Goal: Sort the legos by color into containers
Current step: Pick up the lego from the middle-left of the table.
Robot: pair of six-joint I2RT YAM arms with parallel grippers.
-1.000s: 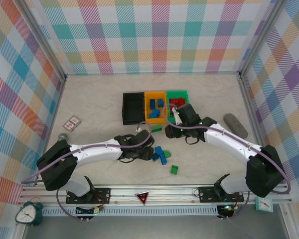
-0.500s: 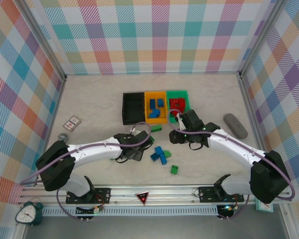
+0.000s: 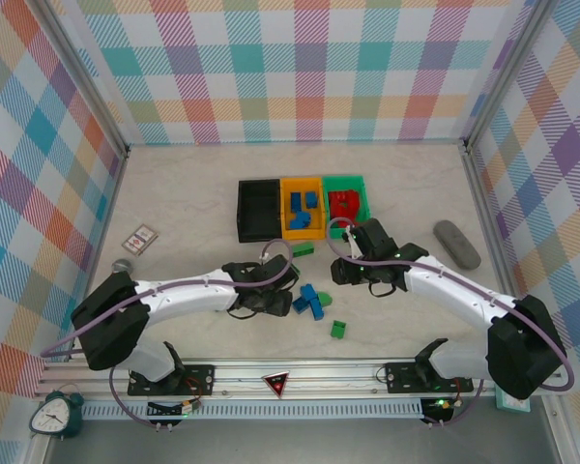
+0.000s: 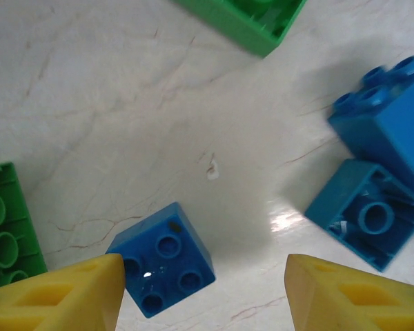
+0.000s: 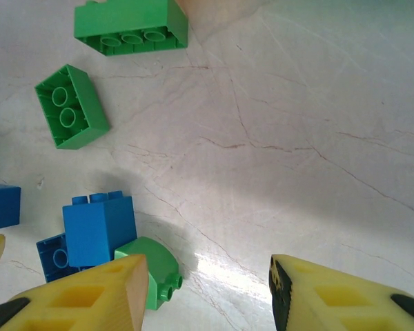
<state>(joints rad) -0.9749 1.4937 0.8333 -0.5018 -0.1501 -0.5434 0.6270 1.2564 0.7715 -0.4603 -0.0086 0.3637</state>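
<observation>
Three containers stand side by side: a black bin (image 3: 258, 210), an orange bin (image 3: 301, 209) with blue legos and a green bin (image 3: 345, 201) with red legos. My left gripper (image 3: 282, 298) (image 4: 203, 284) is open low over the table. A small blue brick (image 4: 162, 258) lies between its fingers, close to the left one. More blue bricks (image 3: 310, 301) (image 4: 383, 134) lie just to its right. My right gripper (image 3: 342, 271) (image 5: 207, 286) is open over bare table, with a rounded green brick (image 5: 152, 267) and a blue brick (image 5: 100, 227) by its left finger.
Loose green bricks lie on the table, one (image 3: 304, 249) near the bins and one (image 3: 338, 330) nearer the front. A grey oblong object (image 3: 456, 244) lies at the right and a patterned card (image 3: 139, 238) at the left. Plaid walls close in three sides.
My right gripper has drawn back from the green bin toward the middle of the table. My left gripper has shifted slightly toward the blue bricks.
</observation>
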